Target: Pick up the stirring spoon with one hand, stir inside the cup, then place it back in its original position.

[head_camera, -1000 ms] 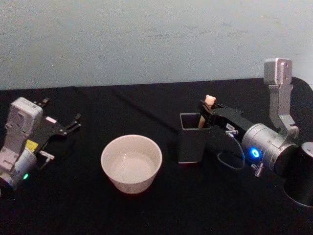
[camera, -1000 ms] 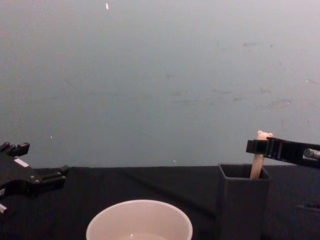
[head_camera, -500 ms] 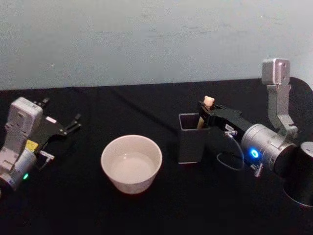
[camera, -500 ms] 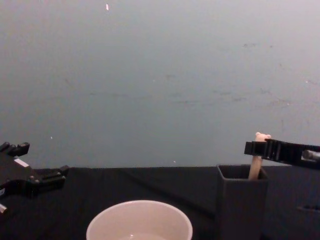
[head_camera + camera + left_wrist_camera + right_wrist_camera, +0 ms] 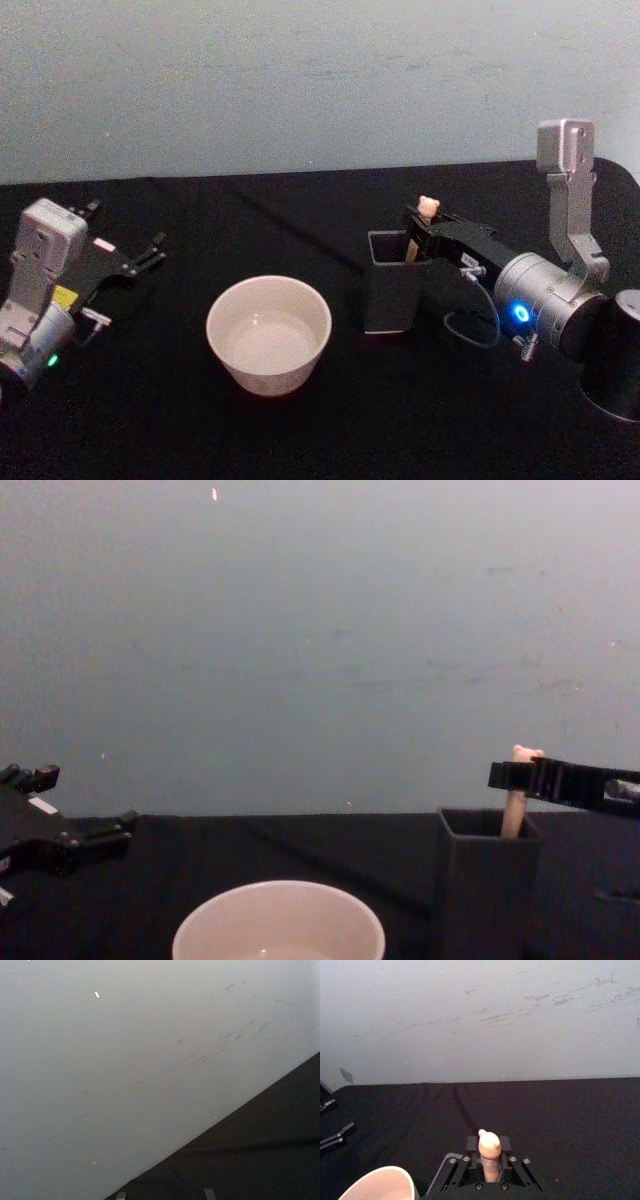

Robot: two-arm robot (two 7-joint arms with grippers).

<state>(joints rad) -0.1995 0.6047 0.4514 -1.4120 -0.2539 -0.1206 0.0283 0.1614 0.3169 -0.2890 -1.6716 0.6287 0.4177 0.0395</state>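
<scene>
We read no text, brand or number anywhere; labels on left gripper (image 5: 125,262) illegible.

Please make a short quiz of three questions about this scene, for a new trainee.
1. True or false: the spoon stands in the holder.
2. Which gripper is at the spoon's handle? A) left B) right
3. Fill in: the cup sits on the holder's ___ side (robot's).

Key: 1 true. 2 B; its fingers sit on both sides of the handle just under the bear head. 3 left.
</scene>
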